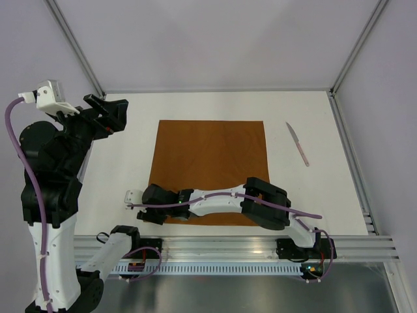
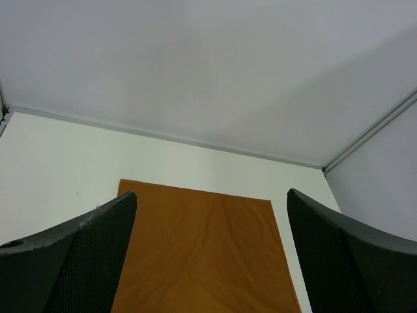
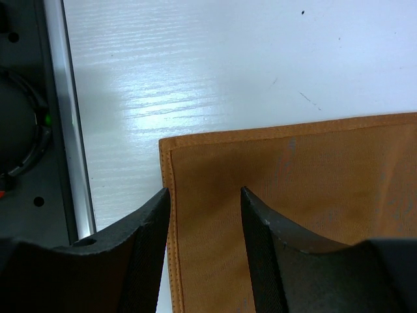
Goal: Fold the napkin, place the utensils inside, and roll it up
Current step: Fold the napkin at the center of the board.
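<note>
Large square napkin of plain orange-brown cloth (image 1: 208, 156) lies flat on the white table (image 1: 313, 189). The right gripper (image 3: 205, 195), jaws narrowly parted and empty, straddles its near-left corner. It should press low, pinch just inside the hem, then lift gently. The left gripper (image 2: 212, 195) hangs raised, jaws wide. One napkin; one thin silvery metal knife (image 1: 298, 143), well apart to the right.
</note>
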Action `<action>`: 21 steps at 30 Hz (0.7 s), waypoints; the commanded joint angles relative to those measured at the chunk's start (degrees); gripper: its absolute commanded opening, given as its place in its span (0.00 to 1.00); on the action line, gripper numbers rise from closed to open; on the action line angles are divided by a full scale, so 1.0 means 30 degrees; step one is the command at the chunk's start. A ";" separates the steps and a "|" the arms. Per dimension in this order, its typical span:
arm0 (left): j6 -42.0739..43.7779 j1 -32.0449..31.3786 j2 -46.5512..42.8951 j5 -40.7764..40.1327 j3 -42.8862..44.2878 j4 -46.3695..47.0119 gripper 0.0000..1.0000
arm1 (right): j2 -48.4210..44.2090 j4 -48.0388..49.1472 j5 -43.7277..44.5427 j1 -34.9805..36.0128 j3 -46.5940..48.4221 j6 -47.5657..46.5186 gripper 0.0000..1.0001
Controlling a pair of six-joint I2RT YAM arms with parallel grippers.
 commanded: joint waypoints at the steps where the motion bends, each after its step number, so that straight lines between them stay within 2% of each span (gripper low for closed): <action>1: 0.0028 0.0023 0.0100 -0.0155 -0.0236 -0.0170 1.00 | 0.0444 0.0987 0.0172 0.0030 0.0699 0.0114 0.54; 12: 0.0028 0.0023 0.0188 -0.0359 -0.0529 -0.0141 1.00 | 0.1294 0.1838 -0.0180 0.0001 -0.0121 0.0202 0.50; 21: 0.0028 0.0023 0.0100 -0.0448 -0.0968 0.0034 1.00 | 0.1412 0.1575 -0.0355 -0.0203 -0.0268 0.0202 0.34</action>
